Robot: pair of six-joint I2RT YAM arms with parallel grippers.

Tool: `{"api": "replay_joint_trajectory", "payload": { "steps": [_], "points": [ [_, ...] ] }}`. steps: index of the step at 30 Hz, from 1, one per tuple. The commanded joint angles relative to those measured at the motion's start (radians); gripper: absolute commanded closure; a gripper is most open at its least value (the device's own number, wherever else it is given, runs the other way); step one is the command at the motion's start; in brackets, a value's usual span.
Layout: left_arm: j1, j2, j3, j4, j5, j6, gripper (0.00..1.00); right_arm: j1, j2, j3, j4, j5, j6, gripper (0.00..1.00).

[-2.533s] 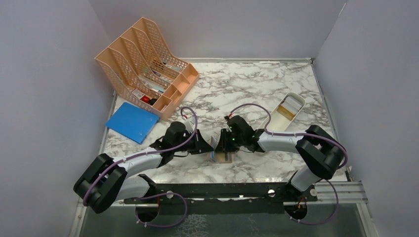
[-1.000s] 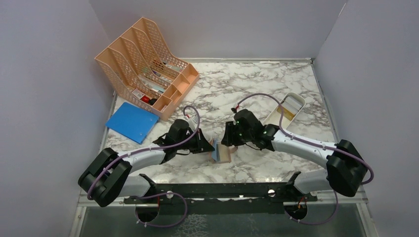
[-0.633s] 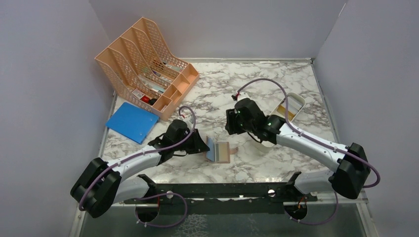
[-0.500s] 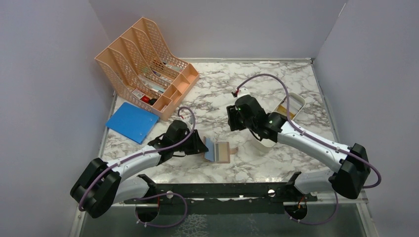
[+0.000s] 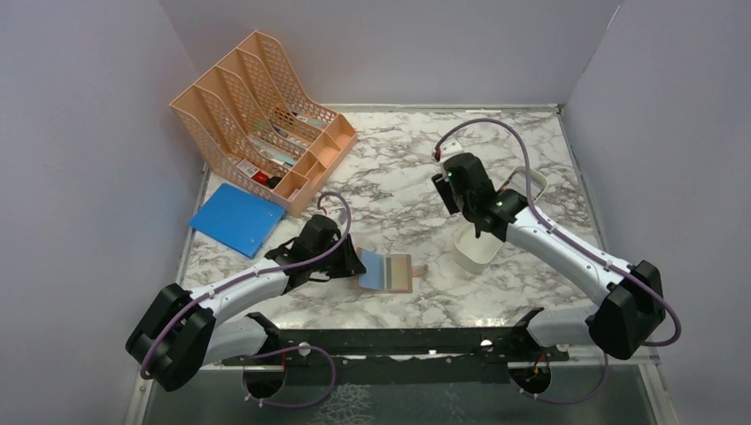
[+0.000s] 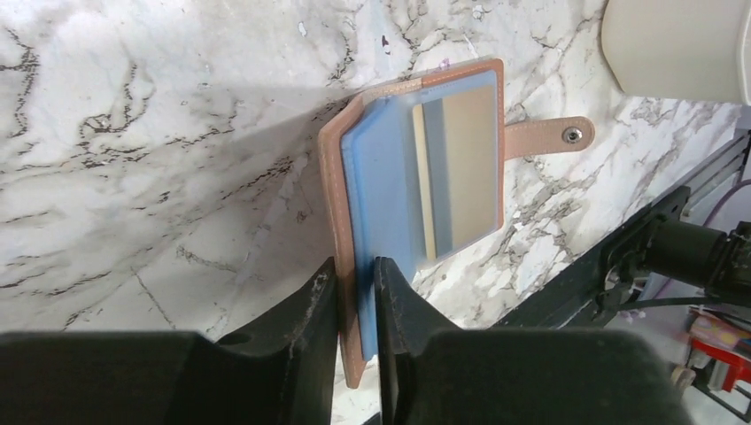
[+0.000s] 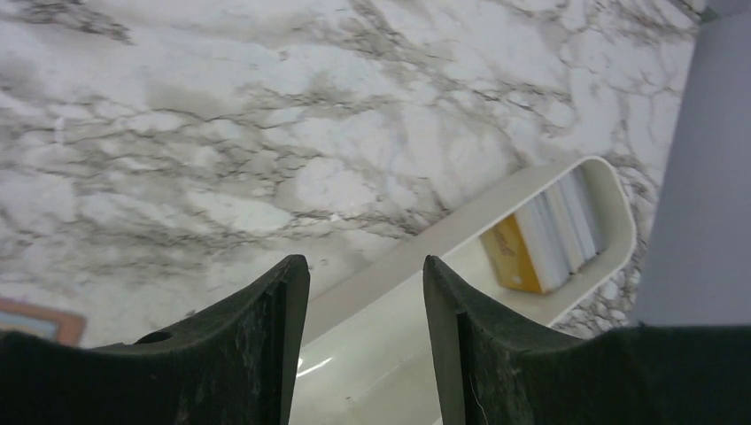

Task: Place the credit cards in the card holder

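The pinkish-tan card holder (image 5: 394, 273) lies open on the marble, blue lining up, with a gold card (image 6: 456, 173) behind its clear window and the snap tab (image 6: 549, 137) pointing away. My left gripper (image 6: 354, 266) (image 5: 356, 264) is shut on the card holder's near edge, cover and lining both between its fingers. Over the near part of the white tray (image 7: 416, 336) my right gripper (image 7: 365, 261) (image 5: 474, 221) hangs open and empty. Yellow and white credit cards (image 7: 549, 239) stand at the tray's far end. In the top view the right arm partly hides them.
The white tray (image 5: 476, 251) runs diagonally at the right. A peach mesh organiser (image 5: 266, 115) stands at the back left with a blue folder (image 5: 236, 219) in front of it. Grey walls close three sides. A black rail (image 6: 638, 257) runs along the near edge.
The right gripper has left the card holder and swung back and right to above the tray. The card holder was already open and now lies wider open. The left jaws have widened a little.
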Motion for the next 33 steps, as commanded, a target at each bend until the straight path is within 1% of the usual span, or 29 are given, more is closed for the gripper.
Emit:
{"api": "replay_joint_trajectory", "payload": {
  "steps": [1, 6, 8, 12, 16, 19, 21, 29, 33],
  "points": [
    [-0.003, -0.021, 0.008, 0.003, -0.005, 0.034, 0.82, -0.117, -0.021, -0.013, 0.064, 0.009, -0.16, 0.45],
    [-0.003, 0.0, -0.007, 0.045, 0.055, 0.029, 0.95, -0.286, 0.0, -0.027, 0.082, -0.05, -0.235, 0.46],
    [-0.002, 0.012, -0.01, 0.058, 0.074, 0.028, 1.0, -0.346, 0.005, -0.047, 0.102, -0.109, -0.285, 0.46],
    [-0.003, 0.011, -0.016, 0.112, 0.122, 0.01, 1.0, -0.429, 0.045, -0.068, 0.135, -0.157, -0.353, 0.46],
    [-0.003, 0.004, 0.0, 0.144, 0.134, -0.01, 1.0, -0.49, 0.088, -0.071, 0.139, -0.215, -0.386, 0.46],
    [-0.003, 0.017, 0.021, 0.136, 0.135, -0.006, 1.0, -0.513, 0.114, -0.09, 0.127, -0.246, -0.481, 0.46],
    [-0.003, 0.028, 0.027, 0.126, 0.129, 0.002, 1.0, -0.52, 0.137, -0.094, 0.137, -0.233, -0.522, 0.45],
    [-0.003, 0.06, 0.029, 0.126, 0.125, 0.009, 1.0, -0.552, 0.206, -0.104, 0.202, -0.21, -0.554, 0.45],
    [-0.003, 0.066, 0.033, 0.136, 0.138, 0.003, 1.0, -0.567, 0.225, -0.122, 0.246, -0.172, -0.572, 0.45]
  ]
}}
